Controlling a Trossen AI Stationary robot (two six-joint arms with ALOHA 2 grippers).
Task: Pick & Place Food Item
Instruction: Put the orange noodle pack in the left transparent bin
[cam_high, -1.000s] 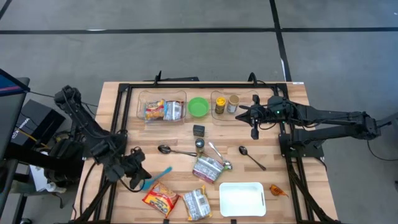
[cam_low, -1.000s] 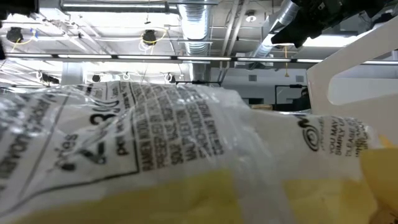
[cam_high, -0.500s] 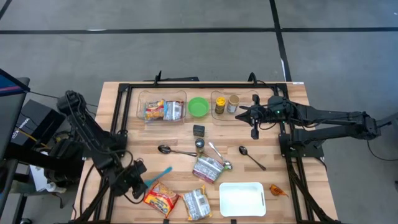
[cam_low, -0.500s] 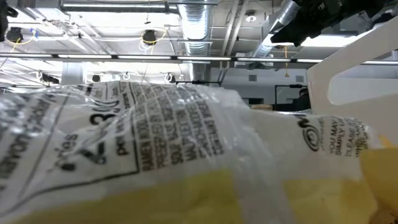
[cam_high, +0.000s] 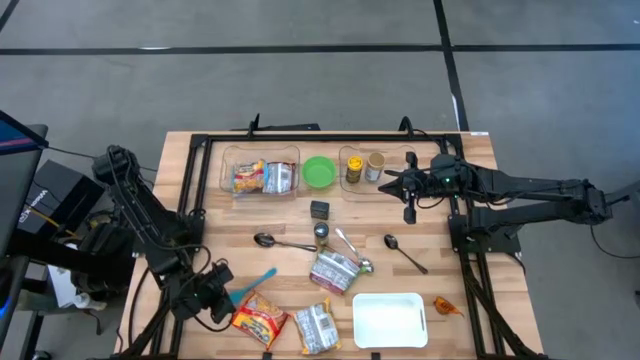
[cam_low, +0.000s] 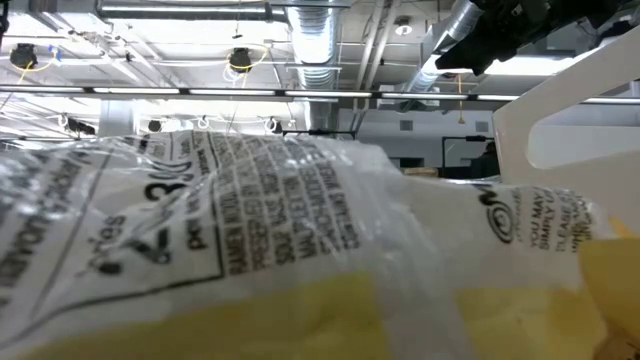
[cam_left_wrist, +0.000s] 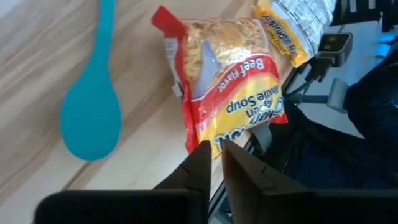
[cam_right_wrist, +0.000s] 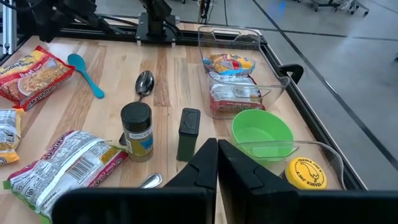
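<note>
Left wrist view: left gripper (cam_left_wrist: 213, 163), seemingly barely parted, above red ramen packet (cam_left_wrist: 227, 93).

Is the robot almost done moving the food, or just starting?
Nearer the start, it seems. Some packets already sit in the clear bin. The left gripper is beside the red noodle packet, holding nothing. The right gripper waits, shut. Other packets lie loose on the table.
</note>
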